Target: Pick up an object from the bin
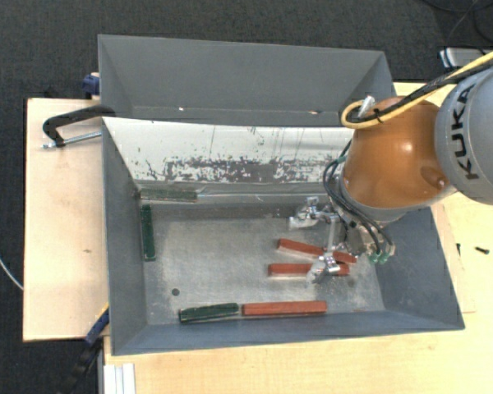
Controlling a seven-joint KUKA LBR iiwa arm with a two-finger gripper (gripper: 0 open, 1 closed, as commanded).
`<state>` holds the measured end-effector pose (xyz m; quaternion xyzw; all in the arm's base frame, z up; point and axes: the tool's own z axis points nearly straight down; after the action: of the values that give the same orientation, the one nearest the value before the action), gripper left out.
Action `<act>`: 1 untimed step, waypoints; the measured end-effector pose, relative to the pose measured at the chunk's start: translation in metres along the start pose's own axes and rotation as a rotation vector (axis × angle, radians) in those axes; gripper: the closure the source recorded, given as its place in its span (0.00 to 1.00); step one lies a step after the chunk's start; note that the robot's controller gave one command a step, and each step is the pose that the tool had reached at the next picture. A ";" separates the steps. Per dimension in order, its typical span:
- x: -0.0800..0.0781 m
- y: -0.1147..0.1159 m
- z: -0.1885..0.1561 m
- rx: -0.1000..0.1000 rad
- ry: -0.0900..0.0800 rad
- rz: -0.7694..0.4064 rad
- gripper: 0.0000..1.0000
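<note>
My gripper (332,257) hangs low over the right middle of the bin floor, under the arm's orange cover. Two short red bars lie right at it: one (299,246) slants toward it from the left, the other (289,270) lies flat just below with its right end at the gripper's tip. A small red piece (343,258) shows beside the gripper on its right; I cannot make out whether it is a separate thing or the end of a bar.
Along the front wall lie a long red bar (284,308) and a dark green bar (208,312), end to end. Another green bar (149,232) lies by the left wall, and one (168,194) along the back wall. A small dark dot (175,293) sits front left.
</note>
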<state>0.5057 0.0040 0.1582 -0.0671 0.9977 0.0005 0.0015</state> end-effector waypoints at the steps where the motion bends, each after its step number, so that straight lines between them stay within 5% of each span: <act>1: -0.005 -0.036 -0.002 0.000 -0.003 0.168 0.00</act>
<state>0.5150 -0.0314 0.1605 0.0168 0.9999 0.0005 0.0030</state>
